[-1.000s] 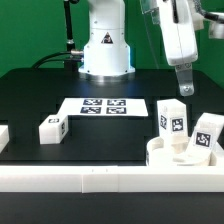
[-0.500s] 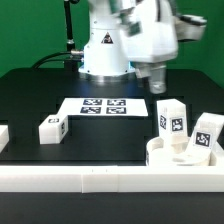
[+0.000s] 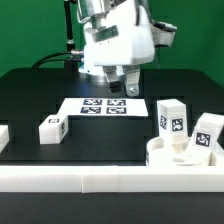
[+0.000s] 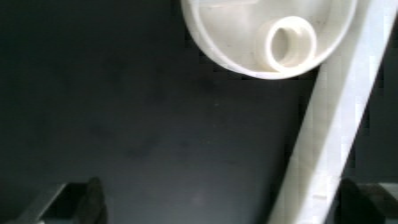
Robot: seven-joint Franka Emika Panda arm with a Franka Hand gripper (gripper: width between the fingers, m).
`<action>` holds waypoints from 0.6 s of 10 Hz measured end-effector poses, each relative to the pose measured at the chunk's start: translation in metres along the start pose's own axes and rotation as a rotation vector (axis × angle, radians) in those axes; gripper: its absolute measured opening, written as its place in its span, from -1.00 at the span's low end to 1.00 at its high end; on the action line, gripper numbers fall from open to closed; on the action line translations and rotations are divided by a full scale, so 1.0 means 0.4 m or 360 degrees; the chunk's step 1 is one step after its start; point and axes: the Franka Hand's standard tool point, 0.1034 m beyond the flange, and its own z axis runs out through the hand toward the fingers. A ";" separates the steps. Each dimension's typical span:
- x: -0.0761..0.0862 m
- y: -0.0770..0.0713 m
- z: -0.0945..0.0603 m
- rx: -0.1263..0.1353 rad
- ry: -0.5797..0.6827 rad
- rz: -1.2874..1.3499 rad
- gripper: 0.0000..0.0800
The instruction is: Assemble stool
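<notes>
The round white seat [image 3: 166, 156] lies at the exterior view's lower right, against the front rail. Two tagged white legs stand in it, one [image 3: 172, 117] upright nearer the middle and one [image 3: 207, 133] leaning further right. A third tagged leg [image 3: 52, 129] lies loose on the black table at the left. My gripper [image 3: 125, 92] hangs open and empty above the marker board [image 3: 100, 106], well apart from all parts. In the wrist view the seat [image 4: 231, 40] with an oval hole shows ahead of my gripper [image 4: 226, 210], whose dark fingers [image 4: 75, 200] stand wide apart.
A long white rail [image 3: 90, 180] runs along the table's front edge and also shows in the wrist view [image 4: 329, 130]. A small white piece [image 3: 3, 136] is cut off at the left edge. The robot base [image 3: 105, 55] stands at the back.
My gripper has swung from above the standing legs at the exterior view's right toward the left, to above the marker board. It stays empty. No part has moved.
</notes>
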 end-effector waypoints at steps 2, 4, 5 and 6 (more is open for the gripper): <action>-0.005 -0.001 0.014 -0.0155 -0.0041 -0.0543 0.62; 0.022 0.016 0.013 -0.0200 -0.0031 -0.0932 0.62; 0.022 0.015 0.013 -0.0198 -0.0039 -0.1078 0.62; 0.022 0.015 0.014 -0.0197 -0.0044 -0.1157 0.62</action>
